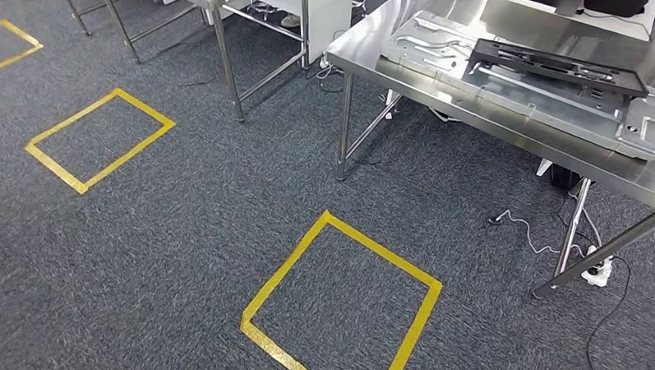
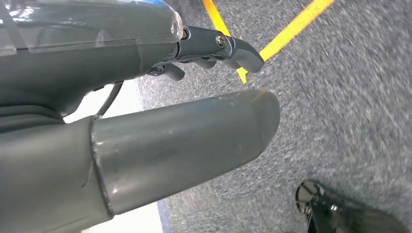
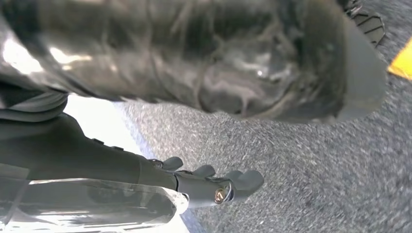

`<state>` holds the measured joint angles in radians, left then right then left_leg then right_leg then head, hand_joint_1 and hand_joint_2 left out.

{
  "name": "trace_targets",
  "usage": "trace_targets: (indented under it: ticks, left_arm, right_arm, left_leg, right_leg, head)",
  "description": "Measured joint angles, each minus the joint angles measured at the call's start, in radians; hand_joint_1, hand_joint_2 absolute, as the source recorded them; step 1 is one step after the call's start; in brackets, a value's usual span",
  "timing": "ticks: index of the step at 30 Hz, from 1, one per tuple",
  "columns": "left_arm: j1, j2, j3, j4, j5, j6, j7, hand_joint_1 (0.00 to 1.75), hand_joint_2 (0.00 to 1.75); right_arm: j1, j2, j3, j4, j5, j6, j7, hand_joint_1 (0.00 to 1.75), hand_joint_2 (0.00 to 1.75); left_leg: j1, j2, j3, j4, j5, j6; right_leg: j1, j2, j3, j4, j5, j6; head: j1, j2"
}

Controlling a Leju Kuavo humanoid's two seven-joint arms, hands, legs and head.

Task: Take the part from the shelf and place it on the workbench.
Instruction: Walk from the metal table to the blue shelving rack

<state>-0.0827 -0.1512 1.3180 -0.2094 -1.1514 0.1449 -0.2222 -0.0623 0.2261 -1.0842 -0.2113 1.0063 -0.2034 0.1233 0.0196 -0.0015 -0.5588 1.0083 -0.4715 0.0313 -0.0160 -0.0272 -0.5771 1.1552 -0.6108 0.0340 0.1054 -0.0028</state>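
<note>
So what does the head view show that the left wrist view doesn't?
Only the head view shows the steel workbench, with a black frame lying on a silver metal panel, plus whole yellow tape squares and loose cables under the bench. Only the left wrist view shows the left hand, holding nothing, fingers apart from the thumb. Both show grey carpet and yellow tape.

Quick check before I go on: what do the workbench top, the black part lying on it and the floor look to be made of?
Workbench: bare metal, likely stainless steel, brushed, with soft reflections. Black part: matte black openwork frame, plastic or coated metal, I cannot tell which; it lies on a silvery stamped sheet-metal panel with pressed ribs and holes. Floor: dark grey speckled carpet, with squares of glossy yellow tape.
</note>
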Motion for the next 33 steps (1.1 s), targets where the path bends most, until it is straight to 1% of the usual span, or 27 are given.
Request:
trace_targets:
  ticks: [1, 2, 3, 4, 5, 7, 8, 9, 11, 12, 13, 15, 17, 18, 19, 20, 22, 23, 24, 26, 27, 28, 29, 30, 31, 32, 33]
  left_arm:
    - [-0.001, 0.0, 0.002, 0.0, 0.002, 0.0, 0.0, 0.0, 0.0]
    - [-0.001, 0.0, 0.004, 0.0, 0.003, 0.0, -0.001, 0.0, 0.0]
    - [-0.001, 0.0, 0.006, 0.0, 0.004, 0.0, -0.001, 0.0, 0.0]
    - [0.0, 0.0, 0.009, 0.0, 0.005, 0.0, -0.001, 0.0, 0.0]
    - [0.0, 0.0, 0.011, 0.0, 0.006, 0.0, -0.001, 0.0, 0.0]
    - [-0.001, -0.006, 0.013, 0.0, 0.008, 0.0, -0.001, 0.0, 0.0]
    - [-0.003, -0.009, 0.013, 0.0, 0.008, 0.0, -0.001, 0.0, 0.0]
    - [-0.004, -0.012, 0.014, 0.001, 0.009, 0.001, -0.001, 0.0, 0.0]
    - [-0.004, -0.013, 0.014, 0.001, 0.011, 0.001, -0.001, 0.0, 0.0]
    - [-0.003, -0.013, 0.015, 0.001, 0.012, 0.001, 0.0, 0.0, 0.0]
    - [-0.003, -0.012, 0.016, 0.001, 0.013, 0.002, 0.0, 0.0, 0.0]
    - [-0.004, -0.012, 0.017, 0.001, 0.014, 0.002, 0.001, 0.0, 0.0]
    - [-0.004, -0.012, 0.018, 0.001, 0.016, 0.002, 0.001, 0.0, 0.0]
    - [-0.004, -0.012, 0.018, 0.001, 0.018, 0.002, 0.001, 0.0, 0.0]
    - [-0.002, -0.011, 0.019, 0.001, 0.019, 0.002, 0.0, 0.0, 0.0]
    - [-0.001, -0.009, 0.02, 0.001, 0.02, 0.002, 0.0, 0.0, 0.0]
    - [-0.002, -0.013, 0.021, 0.002, 0.022, 0.002, -0.001, 0.0, 0.0]
    - [-0.003, -0.014, 0.021, 0.003, 0.023, 0.002, -0.001, 0.0, 0.0]
    - [-0.004, -0.016, 0.022, 0.004, 0.023, 0.002, -0.001, 0.0, 0.0]
    - [-0.004, -0.015, 0.023, 0.003, 0.023, 0.002, -0.001, 0.0, 0.0]
    - [-0.003, -0.014, 0.023, 0.003, 0.023, 0.002, -0.001, 0.0, 0.0]
    - [-0.003, -0.013, 0.024, 0.003, 0.023, 0.003, -0.002, 0.0, 0.0]
    - [-0.004, -0.013, 0.025, 0.003, 0.023, 0.003, -0.002, 0.0, 0.0]
    - [-0.005, -0.012, 0.026, 0.003, 0.023, 0.003, -0.002, 0.0, 0.0]
    - [-0.005, -0.012, 0.028, 0.003, 0.024, 0.003, -0.002, 0.0, 0.0]
    - [-0.005, -0.012, 0.029, 0.003, 0.024, 0.003, -0.002, 0.0, 0.0]
    - [-0.004, -0.012, 0.03, 0.003, 0.024, 0.004, -0.002, 0.0, 0.0]
  right_arm:
    - [0.002, 0.0, 0.0, 0.0, 0.001, 0.001, 0.0, 0.0, 0.0]
    - [0.004, 0.0, 0.0, 0.0, 0.002, 0.001, 0.001, 0.0, 0.0]
    - [0.005, 0.0, 0.0, 0.0, 0.003, 0.001, 0.001, 0.0, 0.0]
    - [0.005, 0.0, 0.0, 0.0, 0.003, 0.001, 0.001, 0.0, 0.0]
    - [0.006, 0.0, 0.0, 0.0, 0.003, 0.002, 0.001, 0.0, 0.0]
    - [0.006, -0.002, 0.0, 0.0, 0.003, 0.002, 0.001, 0.0, 0.0]
    - [0.006, -0.003, 0.0, 0.0, 0.004, 0.002, 0.001, 0.0, 0.0]
    - [0.005, -0.005, 0.0, 0.0, 0.004, 0.002, 0.001, 0.0, 0.0]
    - [0.0, -0.005, 0.0, 0.0, 0.004, 0.004, 0.0, 0.0, 0.0]
    - [-0.001, -0.005, 0.0, 0.0, 0.005, 0.007, 0.0, 0.0, 0.0]
    - [-0.001, -0.004, 0.0, 0.0, 0.005, 0.009, -0.001, 0.0, 0.0]
    - [0.004, -0.004, 0.0, 0.0, 0.005, 0.013, -0.001, 0.0, 0.0]
    - [0.007, -0.004, 0.0, 0.0, 0.005, 0.016, -0.001, 0.0, 0.0]
    - [0.007, -0.004, 0.0, 0.0, 0.005, 0.018, -0.001, 0.0, 0.0]
    - [0.007, -0.004, 0.0, 0.0, 0.005, 0.019, -0.001, 0.0, 0.0]
    - [0.006, -0.003, 0.0, 0.0, 0.005, 0.02, -0.001, 0.0, 0.0]
    - [0.005, -0.008, 0.0, -0.002, 0.006, 0.02, -0.001, 0.0, 0.0]
    - [0.004, -0.009, 0.0, -0.003, 0.006, 0.02, -0.001, 0.0, 0.0]
    - [0.003, -0.011, 0.0, -0.003, 0.007, 0.02, -0.001, 0.0, 0.0]
    - [-0.002, -0.009, 0.0, -0.002, 0.007, 0.02, -0.001, 0.0, 0.0]
    - [-0.004, -0.009, 0.0, -0.002, 0.007, 0.02, -0.001, 0.0, 0.0]
    - [-0.005, -0.009, 0.0, -0.002, 0.008, 0.021, -0.001, 0.0, 0.0]
    - [-0.004, -0.008, 0.0, -0.002, 0.008, 0.021, -0.001, 0.0, 0.0]
    - [-0.003, -0.008, 0.0, -0.002, 0.008, 0.021, -0.001, 0.0, 0.0]
    - [-0.002, -0.008, 0.0, -0.001, 0.008, 0.022, -0.001, 0.0, 0.0]
    - [0.0, -0.008, 0.0, -0.001, 0.008, 0.022, -0.001, 0.0, 0.0]
    - [0.001, -0.008, 0.0, 0.0, 0.008, 0.023, -0.001, 0.0, 0.0]
  left_leg:
    - [-0.002, -0.01, -0.004, 0.001, 0.002, 0.003]
    - [-0.004, -0.022, -0.006, 0.002, 0.003, 0.004]
    - [-0.007, -0.036, -0.008, 0.003, 0.004, 0.005]
    - [-0.009, -0.05, -0.007, 0.004, 0.004, 0.006]
    - [-0.011, -0.064, -0.006, 0.005, 0.004, 0.005]
    - [-0.011, -0.086, -0.005, 0.004, 0.006, 0.003]
    - [-0.008, -0.096, -0.007, 0.004, 0.009, -0.002]
    - [-0.004, -0.107, -0.01, 0.002, 0.013, -0.008]
    - [0.0, -0.128, -0.013, -0.008, 0.022, -0.022]
    - [-0.002, -0.118, -0.015, -0.007, 0.021, -0.026]
    - [-0.005, -0.096, -0.023, 0.008, 0.01, -0.03]
    - [-0.006, -0.035, -0.068, 0.099, -0.044, -0.036]
    - [0.001, -0.013, -0.127, 0.217, -0.095, -0.049]
    - [0.006, -0.01, -0.14, 0.243, -0.098, -0.055]
    - [0.011, -0.006, -0.132, 0.232, -0.082, -0.063]
    - [0.018, 0.002, -0.104, 0.183, -0.051, -0.072]
    - [0.027, 0.035, -0.045, 0.073, -0.006, -0.09]
    - [0.029, 0.048, -0.031, 0.046, 0.001, -0.087]
    - [0.029, 0.054, -0.032, 0.045, -0.005, -0.078]
    - [0.025, 0.038, -0.039, 0.057, -0.011, -0.05]
    - [0.022, 0.029, -0.041, 0.057, -0.011, -0.042]
    - [0.019, 0.02, -0.042, 0.056, -0.01, -0.036]
    - [0.016, 0.01, -0.043, 0.054, -0.008, -0.03]
    - [0.011, 0.002, -0.044, 0.052, -0.006, -0.026]
    - [0.005, -0.008, -0.046, 0.051, -0.004, -0.022]
    - [-0.002, -0.02, -0.048, 0.051, -0.002, -0.019]
    - [-0.008, -0.034, -0.049, 0.051, -0.002, -0.016]
  right_leg:
    - [0.001, 0.013, -0.031, 0.067, -0.031, -0.001]
    - [0.002, 0.019, -0.054, 0.116, -0.046, -0.003]
    - [0.003, 0.022, -0.062, 0.133, -0.041, -0.007]
    - [0.006, 0.027, -0.05, 0.108, -0.016, -0.014]
    - [0.01, 0.037, -0.022, 0.049, 0.024, -0.023]
    - [0.018, 0.085, 0.04, -0.084, 0.083, -0.051]
    - [0.021, 0.104, 0.058, -0.125, 0.096, -0.062]
    - [0.023, 0.115, 0.065, -0.144, 0.097, -0.071]
    - [0.025, 0.096, 0.073, -0.167, 0.105, -0.08]
    - [0.022, 0.082, 0.083, -0.186, 0.114, -0.08]
    - [0.019, 0.067, 0.094, -0.206, 0.124, -0.081]
    - [0.015, 0.034, 0.108, -0.23, 0.134, -0.076]
    - [0.014, 0.002, 0.106, -0.226, 0.13, -0.071]
    - [0.012, -0.014, 0.104, -0.22, 0.125, -0.066]
    - [0.008, -0.029, 0.103, -0.212, 0.118, -0.059]
    - [0.001, -0.042, 0.103, -0.202, 0.11, -0.051]
    - [-0.005, -0.063, 0.1, -0.173, 0.086, -0.028]
    - [-0.004, -0.071, 0.098, -0.158, 0.074, -0.018]
    - [0.0, -0.076, 0.096, -0.148, 0.064, -0.011]
    - [0.0, -0.087, 0.098, -0.142, 0.056, -0.006]
    - [-0.004, -0.081, 0.1, -0.139, 0.049, -0.004]
    - [-0.008, -0.064, 0.096, -0.124, 0.034, -0.004]
    - [-0.011, -0.04, 0.083, -0.09, 0.007, -0.005]
    - [-0.01, -0.012, 0.057, -0.034, -0.029, -0.009]
    - [-0.006, 0.006, 0.021, 0.038, -0.067, -0.016]
    - [0.0, 0.014, -0.016, 0.106, -0.092, -0.026]
    - [0.01, 0.019, -0.042, 0.15, -0.098, -0.038]
  head:
    - [0.0, 0.0]
    - [0.0, 0.0]
    - [0.0, 0.0]
    - [0.0, 0.0]
    - [0.0, 0.0]
    - [0.0, 0.0]
    - [0.0, 0.0]
    - [0.001, 0.0]
    - [0.002, 0.0]
    - [0.002, 0.0]
    - [0.002, 0.0]
    - [0.001, 0.0]
    - [0.001, 0.0]
    - [0.001, 0.0]
    - [0.001, 0.0]
    - [0.001, 0.0]
    - [0.0, 0.0]
    - [0.001, 0.0]
    - [0.001, 0.0]
    - [0.004, 0.0]
    - [0.004, 0.0]
    - [0.004, 0.0]
    - [0.004, 0.0]
    - [0.004, 0.0]
    - [0.004, 0.0]
    - [0.003, 0.0]
    - [0.003, 0.0]
